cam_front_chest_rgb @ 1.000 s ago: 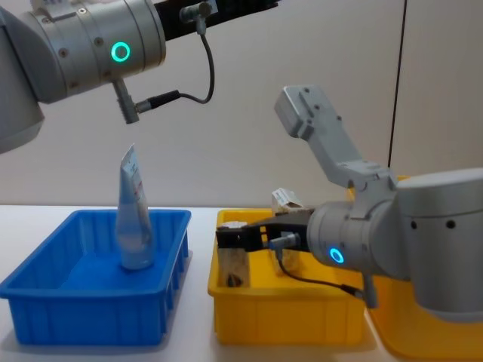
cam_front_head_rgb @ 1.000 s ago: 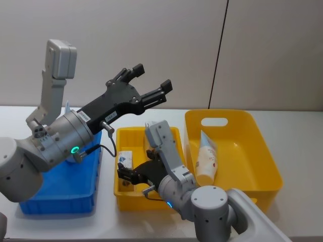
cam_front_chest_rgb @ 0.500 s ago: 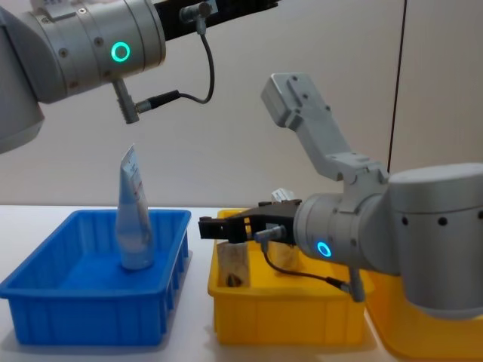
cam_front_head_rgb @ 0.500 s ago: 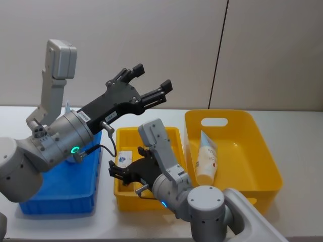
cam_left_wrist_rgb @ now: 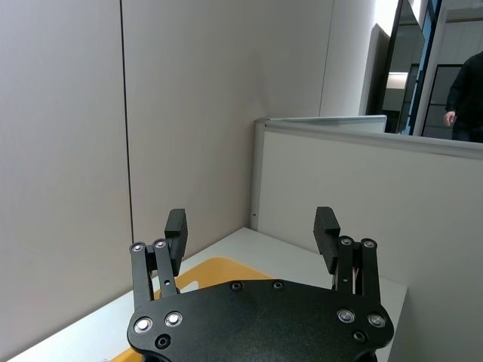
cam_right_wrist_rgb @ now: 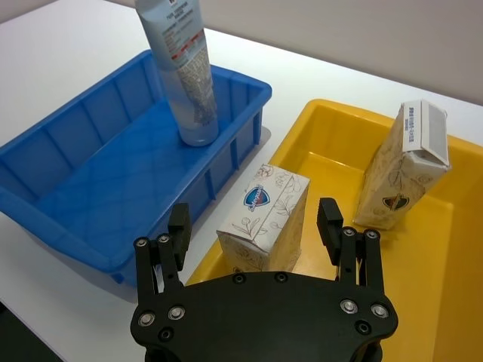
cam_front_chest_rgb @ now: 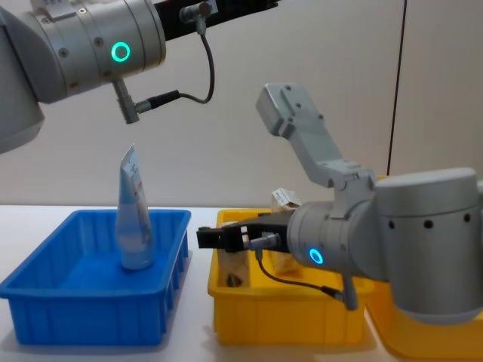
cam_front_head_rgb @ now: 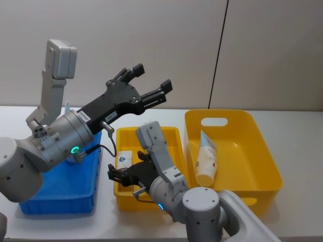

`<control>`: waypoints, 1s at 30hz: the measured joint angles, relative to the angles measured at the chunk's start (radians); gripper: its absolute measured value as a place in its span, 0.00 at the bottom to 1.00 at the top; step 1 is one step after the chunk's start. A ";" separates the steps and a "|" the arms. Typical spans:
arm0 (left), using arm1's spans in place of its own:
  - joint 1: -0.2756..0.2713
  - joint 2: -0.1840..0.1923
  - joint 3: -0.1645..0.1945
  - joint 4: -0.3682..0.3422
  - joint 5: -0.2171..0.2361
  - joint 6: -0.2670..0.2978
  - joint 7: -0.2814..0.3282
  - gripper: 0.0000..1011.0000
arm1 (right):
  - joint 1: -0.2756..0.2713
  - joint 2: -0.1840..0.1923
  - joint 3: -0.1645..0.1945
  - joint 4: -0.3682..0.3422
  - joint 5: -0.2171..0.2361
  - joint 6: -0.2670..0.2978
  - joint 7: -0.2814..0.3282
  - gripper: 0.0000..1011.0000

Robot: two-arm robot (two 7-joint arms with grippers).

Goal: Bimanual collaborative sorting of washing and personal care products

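Backing leftward at centre frame, the right gripper (cam_right_wrist_rgb: pixel 256 226) is hovering with fingers spread above a cream carton (cam_right_wrist_rgb: pixel 264 219) in the small yellow bin (cam_front_head_rgb: pixel 171 135); no grasp yet. Left gripper (cam_front_head_rgb: pixel 146 83), fingers apart, idles upper left.

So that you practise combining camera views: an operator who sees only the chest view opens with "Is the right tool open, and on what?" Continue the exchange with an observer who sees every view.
Observer: Yes, the right tool is open. The wrist view shows the blue-emblem carton lined up between its fingers, untouched.
Operator: Where is the white bottle?
Observer: The white bottle lies in the large yellow bin, as the head view shows.
Operator: And the left tool, above my frame?
Observer: The left tool is raised high, open and holding nothing.
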 joint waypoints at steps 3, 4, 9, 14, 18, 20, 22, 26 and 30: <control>0.000 0.000 0.000 0.000 0.000 0.000 0.000 0.99 | 0.000 -0.007 0.002 0.005 -0.006 0.007 -0.012 0.99; 0.000 0.000 0.000 0.000 0.000 0.000 0.000 0.99 | -0.001 -0.009 0.002 0.006 -0.008 0.008 -0.015 0.99; 0.000 0.000 0.000 0.000 0.000 0.000 0.000 0.99 | -0.001 -0.023 0.002 0.019 -0.020 0.015 -0.034 0.99; 0.000 0.000 0.000 0.000 0.000 0.000 0.000 0.99 | 0.003 -0.034 0.002 0.033 -0.028 0.015 -0.044 0.99; 0.000 0.000 0.000 0.000 0.000 0.000 0.000 0.99 | 0.007 -0.041 0.002 0.045 -0.033 0.014 -0.051 0.99; 0.000 0.000 0.000 0.000 0.000 0.000 0.000 0.99 | 0.009 -0.044 0.002 0.050 -0.036 0.013 -0.054 0.99; 0.000 0.000 0.000 0.000 0.000 0.000 0.000 0.99 | 0.011 -0.049 0.002 0.058 -0.040 0.012 -0.059 0.99; 0.000 0.000 0.000 0.000 0.000 0.000 0.000 0.99 | 0.015 -0.058 0.004 0.073 -0.049 0.011 -0.073 0.92; 0.000 0.000 0.000 0.000 0.000 0.000 0.000 0.99 | 0.016 -0.065 0.008 0.081 -0.056 0.011 -0.086 0.81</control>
